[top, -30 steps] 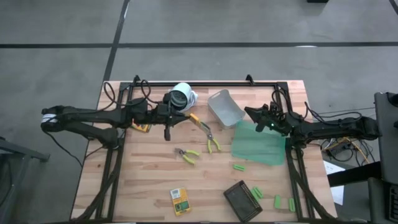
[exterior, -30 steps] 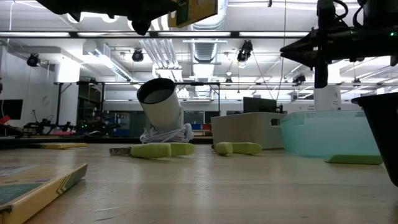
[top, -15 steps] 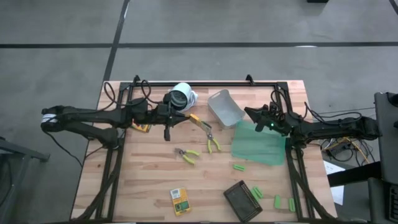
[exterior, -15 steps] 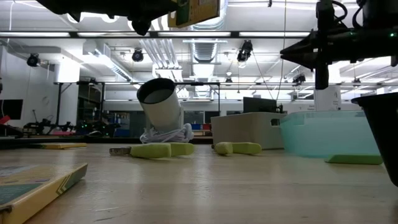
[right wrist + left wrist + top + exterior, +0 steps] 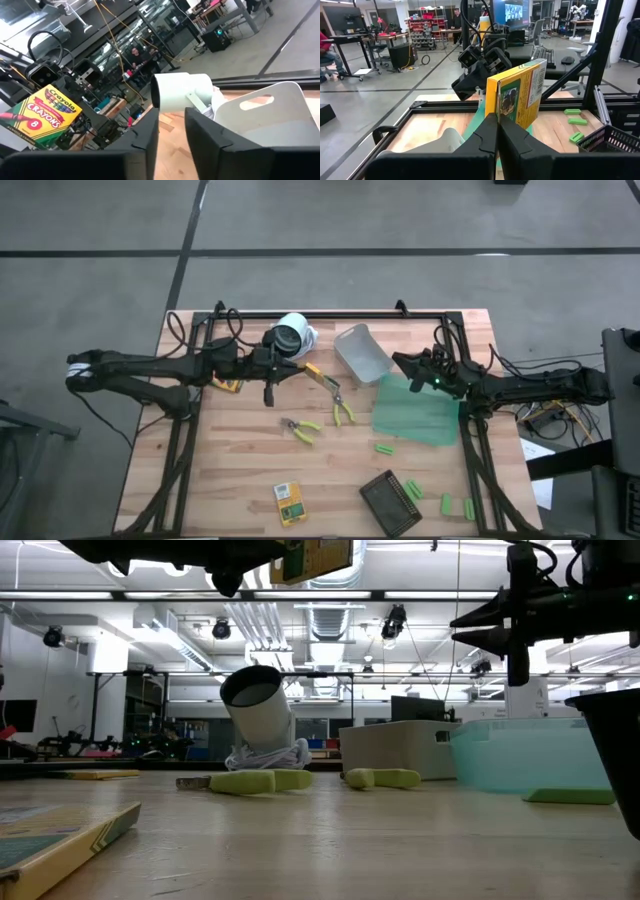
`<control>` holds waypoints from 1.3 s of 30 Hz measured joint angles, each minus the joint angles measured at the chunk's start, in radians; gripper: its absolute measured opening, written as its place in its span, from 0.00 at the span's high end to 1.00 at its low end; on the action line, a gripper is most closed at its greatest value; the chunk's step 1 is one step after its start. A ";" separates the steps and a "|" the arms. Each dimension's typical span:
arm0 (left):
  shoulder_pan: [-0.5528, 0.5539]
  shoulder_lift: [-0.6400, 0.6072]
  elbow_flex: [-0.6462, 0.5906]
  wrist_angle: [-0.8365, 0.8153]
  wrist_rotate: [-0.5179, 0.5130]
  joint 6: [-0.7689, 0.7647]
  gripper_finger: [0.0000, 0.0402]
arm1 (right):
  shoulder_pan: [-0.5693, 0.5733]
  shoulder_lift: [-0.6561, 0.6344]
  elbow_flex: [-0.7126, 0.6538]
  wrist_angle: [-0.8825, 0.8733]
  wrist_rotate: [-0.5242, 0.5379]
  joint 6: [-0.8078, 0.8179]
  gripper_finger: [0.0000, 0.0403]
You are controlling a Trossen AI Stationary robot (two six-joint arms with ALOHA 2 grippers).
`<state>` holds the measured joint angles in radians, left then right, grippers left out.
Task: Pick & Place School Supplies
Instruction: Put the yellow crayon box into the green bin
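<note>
Crayons (image 5: pixel 516 94): your left hand (image 5: pixel 497 131) pinches the yellow box and holds it above the worktop (image 5: pixel 240 470) near 11 o'clock, beside the white camera (image 5: pixel 291 334). Your right hand (image 5: pixel 172 122) hovers over the green bin (image 5: pixel 418 410) at 2 o'clock, fingers apart, apparently holding nothing.

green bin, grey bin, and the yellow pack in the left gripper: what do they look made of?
Green bin: likely thin translucent plastic; the table's wood shows faintly through it.
Grey bin: looks like matte moulded plastic, pale and cloudy, with a cut-out handle slot in its wall.
Yellow pack: printed cardboard, by its sharp folded edges and flat, slightly glossy printed faces. The left gripper is shut on it.
</note>
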<state>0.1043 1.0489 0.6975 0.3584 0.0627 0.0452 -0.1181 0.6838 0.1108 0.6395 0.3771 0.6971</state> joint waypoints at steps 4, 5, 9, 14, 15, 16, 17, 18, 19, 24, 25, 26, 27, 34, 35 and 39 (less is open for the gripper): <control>0.000 0.000 0.000 0.000 0.000 0.000 0.99 | 0.000 0.000 0.000 0.001 0.000 0.019 0.63; 0.000 0.000 0.000 0.000 0.000 0.000 0.99 | 0.000 0.000 0.000 0.002 0.000 0.045 0.61; 0.000 0.000 0.000 0.000 0.000 0.000 0.99 | 0.000 0.000 0.000 0.001 0.000 0.152 0.51; 0.000 0.000 0.000 0.000 0.000 0.000 0.99 | 0.000 0.000 0.000 0.001 -0.008 0.168 0.41; 0.000 0.000 0.000 0.000 0.000 0.000 0.99 | 0.000 0.000 0.000 0.001 -0.008 0.168 0.39; 0.000 0.000 0.000 0.000 0.000 0.000 0.99 | 0.000 0.000 0.000 0.001 -0.008 0.169 0.37; 0.000 0.000 0.000 0.000 0.000 0.000 0.99 | 0.000 0.000 0.000 0.001 -0.008 0.173 0.36; 0.000 0.000 0.000 0.000 0.000 0.000 0.99 | 0.000 0.000 0.000 0.001 -0.009 0.182 0.34; 0.000 0.000 0.000 0.000 0.000 0.000 0.99 | 0.000 0.000 0.000 0.001 -0.010 0.190 0.32; 0.000 0.000 0.000 0.000 0.000 0.000 0.99 | 0.000 0.000 0.000 0.001 -0.010 0.194 0.25; 0.000 0.000 0.000 0.000 0.000 0.000 0.99 | 0.000 0.000 0.000 0.001 -0.010 0.193 0.24; 0.000 0.000 0.000 0.000 0.000 0.000 0.99 | 0.000 0.000 0.000 0.001 -0.011 0.192 0.23; 0.000 0.000 0.000 0.000 0.000 0.000 0.99 | 0.000 0.001 0.000 0.001 -0.010 0.191 0.23; 0.000 0.000 0.000 0.000 0.000 -0.003 0.99 | 0.000 0.001 0.000 0.000 -0.011 0.167 0.21; 0.000 0.000 0.000 0.000 0.000 -0.003 0.99 | 0.000 0.001 0.000 0.000 -0.011 0.166 0.21; 0.000 0.000 0.000 0.000 0.000 -0.005 0.99 | 0.000 0.001 0.000 0.000 -0.011 0.167 0.21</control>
<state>0.1043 1.0489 0.6975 0.3584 0.0624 0.0399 -0.1181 0.6846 0.1108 0.6395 0.3664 0.8639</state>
